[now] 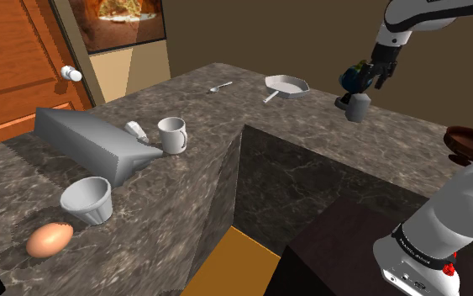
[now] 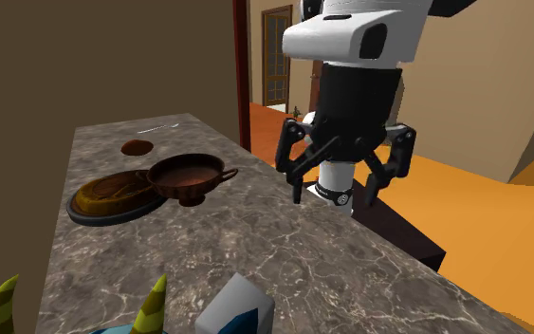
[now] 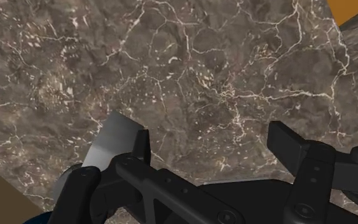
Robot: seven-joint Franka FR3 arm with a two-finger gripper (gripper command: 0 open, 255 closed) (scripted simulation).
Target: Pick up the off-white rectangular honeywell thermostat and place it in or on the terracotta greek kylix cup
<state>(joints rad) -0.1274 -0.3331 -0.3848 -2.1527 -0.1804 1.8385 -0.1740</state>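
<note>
1. We see a dark marble countertop veined in white. An orange door stands at 10 o'clock in the shoulder view.
2. The gripper hangs over the counter at about 2 o'clock in the shoulder view. Its black fingers are spread wide with only bare marble between them, so the tool is released.
3. The thermostat, drawn as a pale grey-white block, stands on the counter at the gripper's 6 o'clock in the shoulder view. In the wrist view it sits just outside one finger and is not clasped. We cannot tell whether it touches that finger.
4. In the second exterior view the thermostat is at 6 o'clock. The kylix cup, brown with two handles, lies well apart at the thermostat's 11 o'clock. It is at the gripper's 9 o'clock.
5. A round brown dish sits just beside the cup at its 8 o'clock.
6. In the shoulder view, a frying pan rests at 1 o'clock and a white mug near the centre.
</note>
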